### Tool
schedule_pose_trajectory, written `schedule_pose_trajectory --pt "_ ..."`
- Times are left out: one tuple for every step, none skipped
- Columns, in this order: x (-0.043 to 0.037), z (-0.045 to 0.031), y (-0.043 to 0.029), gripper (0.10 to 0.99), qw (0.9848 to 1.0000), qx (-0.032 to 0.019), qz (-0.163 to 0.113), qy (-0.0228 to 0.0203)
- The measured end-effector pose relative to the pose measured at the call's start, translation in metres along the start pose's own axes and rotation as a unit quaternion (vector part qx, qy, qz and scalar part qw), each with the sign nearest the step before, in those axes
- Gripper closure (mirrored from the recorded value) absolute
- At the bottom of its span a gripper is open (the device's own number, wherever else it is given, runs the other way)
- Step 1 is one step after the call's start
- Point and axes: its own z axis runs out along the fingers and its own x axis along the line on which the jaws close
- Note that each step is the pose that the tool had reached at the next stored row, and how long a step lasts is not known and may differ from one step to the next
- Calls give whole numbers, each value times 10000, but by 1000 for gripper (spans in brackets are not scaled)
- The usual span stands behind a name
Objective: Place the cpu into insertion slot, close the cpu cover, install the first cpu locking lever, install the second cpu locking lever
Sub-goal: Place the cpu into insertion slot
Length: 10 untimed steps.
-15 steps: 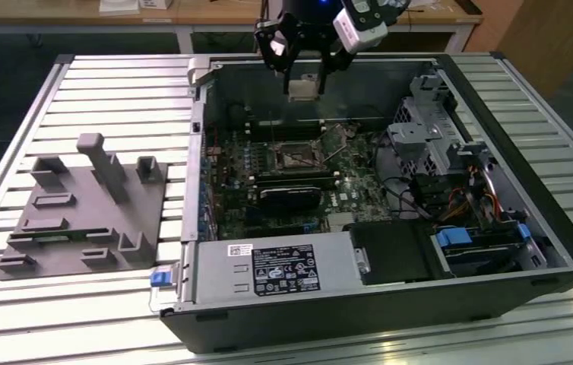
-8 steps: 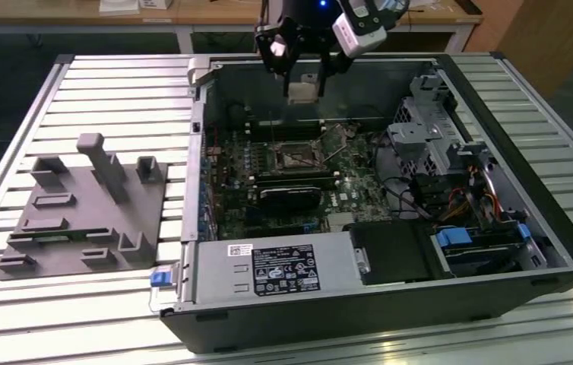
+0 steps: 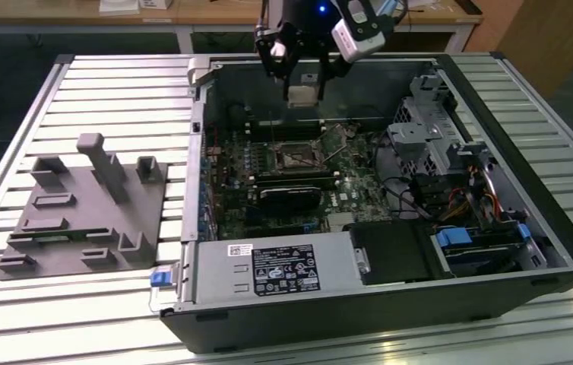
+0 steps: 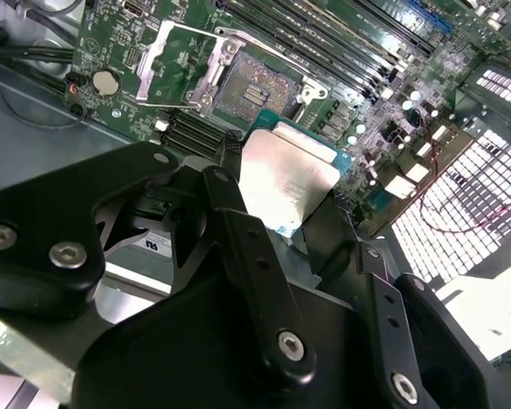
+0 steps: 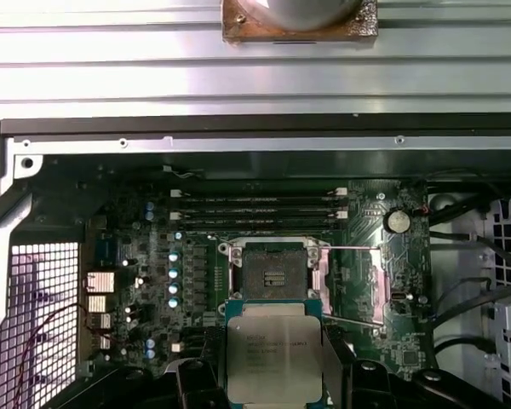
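Note:
My gripper (image 3: 304,94) hangs over the back of the open computer case (image 3: 489,114), shut on the cpu (image 3: 303,95). In both wrist views the cpu (image 4: 285,183) (image 5: 272,354) is a silvery square chip clamped by its edges between two black fingers (image 4: 230,200) (image 5: 345,375). It is held in the air, apart from the board. The insertion slot (image 3: 297,156) (image 4: 255,85) (image 5: 274,273) lies below it, dark centre exposed. The cpu cover (image 5: 349,281) (image 4: 175,60) is swung open to one side of the slot. Two thin wire levers (image 5: 351,249) stand released beside it.
Long memory slots (image 5: 255,204) run beside the socket. A black module (image 3: 292,194), a power supply (image 3: 277,266) and a drive cage (image 3: 438,144) fill the case. A grey parts fixture (image 3: 74,213) sits on the slatted table at the exterior view's left.

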Motion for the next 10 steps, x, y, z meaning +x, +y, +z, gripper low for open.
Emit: schedule_pose_trajectory --pt "0 9 -1 549 10000 0 0 0" --pt "0 19 -2 549 10000 0 0 0" --pt "-1 29 -3 549 10000 0 0 0" --pt "-1 41 -4 549 10000 0 0 0" --pt "-1 52 -5 549 10000 0 0 0" --pt "-1 64 -6 549 10000 0 0 0" --pt "-2 75 -7 549 10000 0 0 0" --pt "-2 85 -8 549 10000 0 0 0" --pt "-2 95 -8 549 10000 0 0 0" --pt "-2 105 -9 549 10000 0 0 0"
